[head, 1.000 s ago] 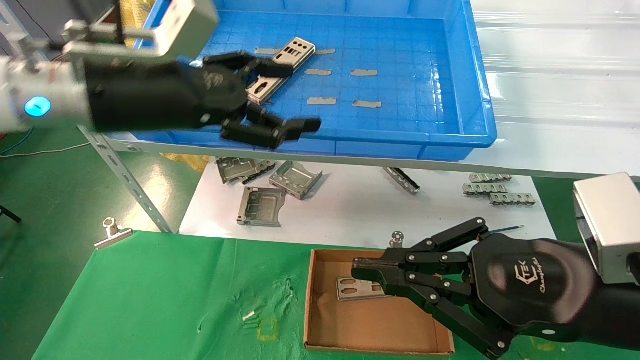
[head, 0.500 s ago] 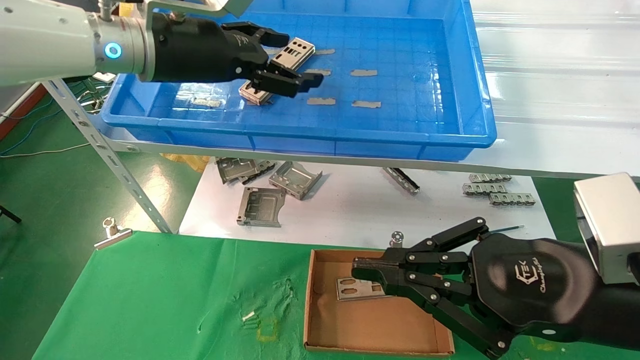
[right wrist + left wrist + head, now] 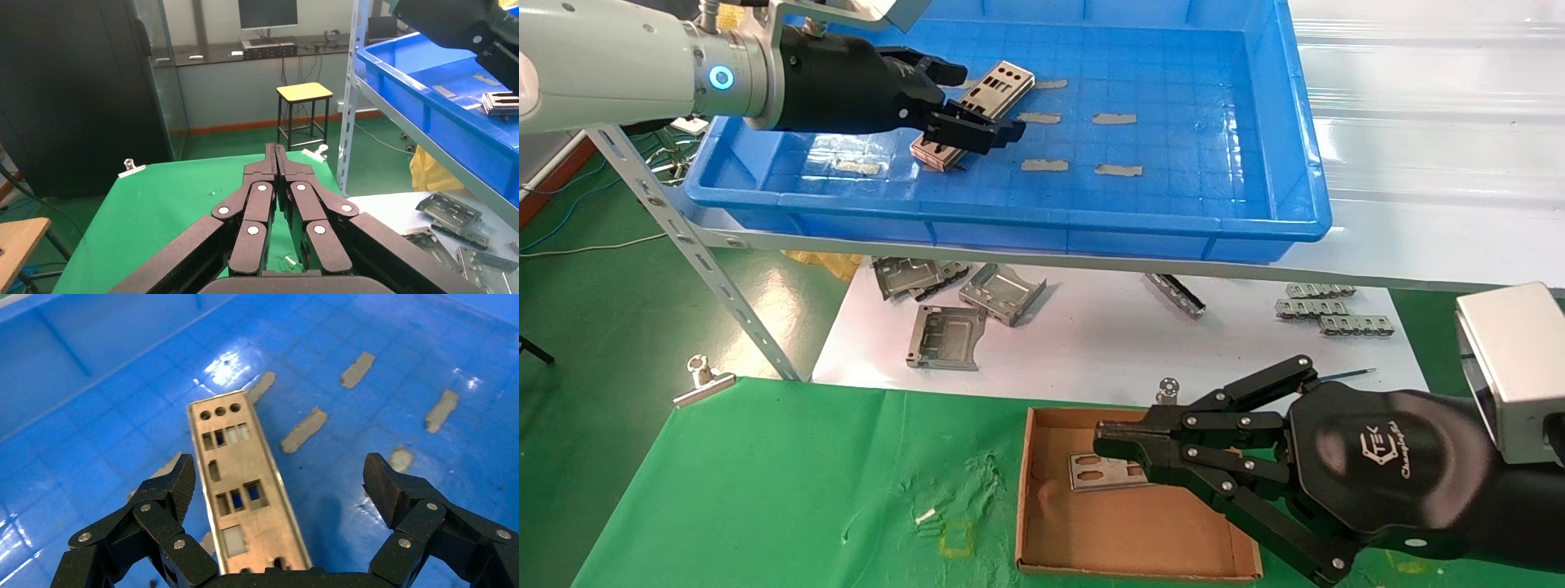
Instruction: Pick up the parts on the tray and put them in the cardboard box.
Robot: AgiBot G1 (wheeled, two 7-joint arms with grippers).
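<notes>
A silver-grey plate (image 3: 999, 85) with punched holes lies aslant on a small stack on the floor of the blue tray (image 3: 1091, 238), at its back left. My left gripper (image 3: 964, 102) is open and hovers over the stack's near end; the plate (image 3: 242, 478) lies between the spread fingertips, closer to one, with no contact visible. My right gripper (image 3: 1103, 441) is shut and empty, held low over the cardboard box (image 3: 1124, 535). One plate (image 3: 1101, 472) lies flat in the box, partly hidden by the fingers. The right wrist view shows that gripper (image 3: 275, 150) shut, the tray (image 3: 428, 104) and the stack (image 3: 502, 101).
Grey tape strips (image 3: 1042, 165) dot the tray floor. Folded metal brackets (image 3: 944, 335) and small strips (image 3: 1324, 312) lie on a white sheet under the shelf. A slanted metal shelf leg (image 3: 711, 273) and a binder clip (image 3: 703, 380) are at left. Green cloth (image 3: 789, 490) covers the near table.
My left arm swung from the tray's front left edge down and into the tray over the plates, then drew back slightly. The right arm has not moved.
</notes>
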